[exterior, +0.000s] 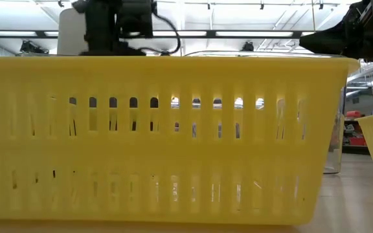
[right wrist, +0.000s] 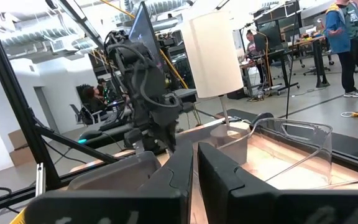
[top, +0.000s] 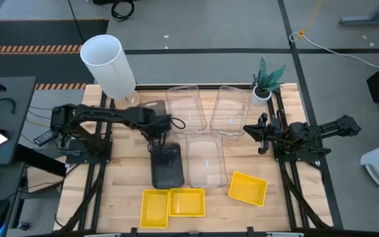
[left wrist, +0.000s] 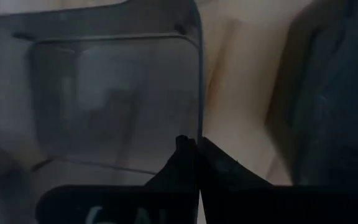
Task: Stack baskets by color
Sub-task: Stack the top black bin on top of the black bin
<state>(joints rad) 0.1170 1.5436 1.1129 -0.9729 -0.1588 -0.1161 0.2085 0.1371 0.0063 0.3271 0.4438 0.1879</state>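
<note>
Two smoky grey baskets show: one lies under my left arm, a darker one nearer the table's front. My left gripper points down between them, shut on the farther basket. Three clear baskets stand mid-table. Three yellow baskets rest along the near edge. One yellow basket fills the low view. My right gripper waits at the right, level, shut, with nothing between its fingers. My left gripper pinches the rim of one side wall of the grey basket, one finger inside the basket and one outside. The fingers come from above, pointing down. Whether the basket is clear of the table, I cannot tell.
A tall white cylinder stands at the far left of the table. A small potted plant sits at the far right corner. People move about in the room behind.
</note>
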